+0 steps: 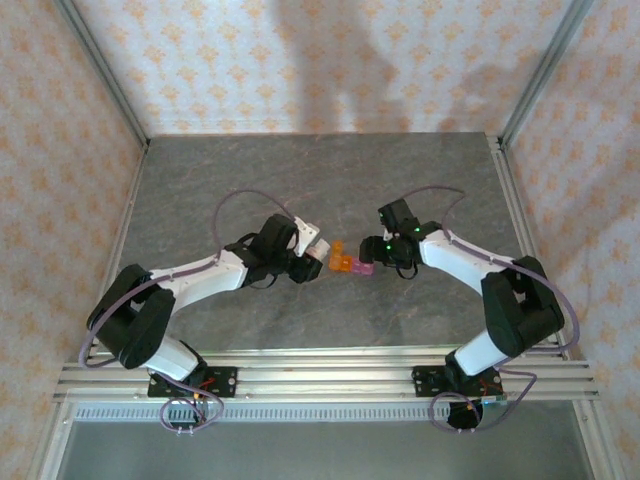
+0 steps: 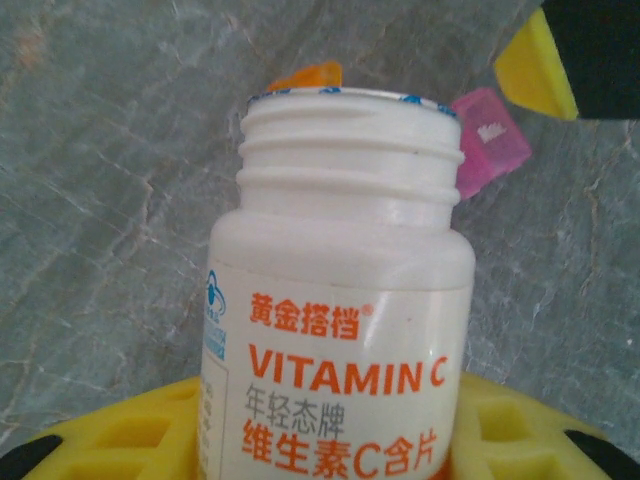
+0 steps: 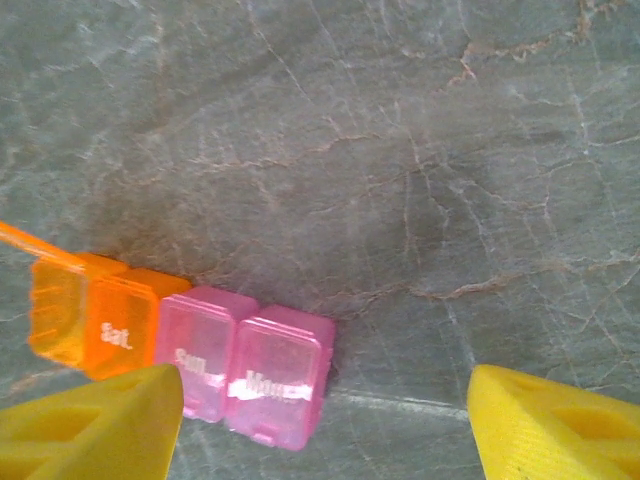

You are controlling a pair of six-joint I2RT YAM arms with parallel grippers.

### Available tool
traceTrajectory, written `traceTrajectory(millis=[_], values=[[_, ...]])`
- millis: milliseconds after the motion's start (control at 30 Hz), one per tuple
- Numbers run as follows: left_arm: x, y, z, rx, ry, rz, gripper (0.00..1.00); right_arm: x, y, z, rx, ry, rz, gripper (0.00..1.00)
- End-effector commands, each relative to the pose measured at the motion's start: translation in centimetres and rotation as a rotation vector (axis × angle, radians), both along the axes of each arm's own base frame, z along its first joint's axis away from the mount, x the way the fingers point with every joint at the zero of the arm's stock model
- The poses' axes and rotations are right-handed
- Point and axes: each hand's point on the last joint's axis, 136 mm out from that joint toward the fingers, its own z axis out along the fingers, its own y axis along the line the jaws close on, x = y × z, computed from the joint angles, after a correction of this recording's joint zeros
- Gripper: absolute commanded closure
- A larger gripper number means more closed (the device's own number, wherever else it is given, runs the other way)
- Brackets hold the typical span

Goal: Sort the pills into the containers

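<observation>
- The left gripper point(image 2: 330, 455) is clenched around a white Vitamin C bottle point(image 2: 340, 300), whose threaded neck points toward the containers point(image 3: 190, 350).
- The right gripper point(image 3: 325, 425) is spread wide with nothing between its yellow fingers point(image 3: 90, 425), one of them just beside the strip.
- The containers lie on the grey table point(image 1: 300, 180) between both grippers, two cells orange and two pink.
</observation>
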Motion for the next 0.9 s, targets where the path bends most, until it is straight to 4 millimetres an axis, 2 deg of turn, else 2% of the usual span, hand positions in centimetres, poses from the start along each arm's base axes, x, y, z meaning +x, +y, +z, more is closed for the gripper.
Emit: traceTrajectory(millis=[0, 367, 867], values=[[0.0, -0.8, -0.4, -0.007, -0.007, -0.016, 1.0, 0.8, -0.3, -0.1, -0.045, -0.02, 0.004, 0.25], [-0.6, -1.5, -2.1, 0.053, 0.044, -0.074, 1.0, 1.4, 0.2, -1.6, -0.042, 0.007, 0.002, 0.26], [-1.1, -1.2, -2.7, 0.162, 0.091, -0.125, 1.0, 1.1, 0.3, -2.4, -0.042, 0.028, 0.007, 0.27]])
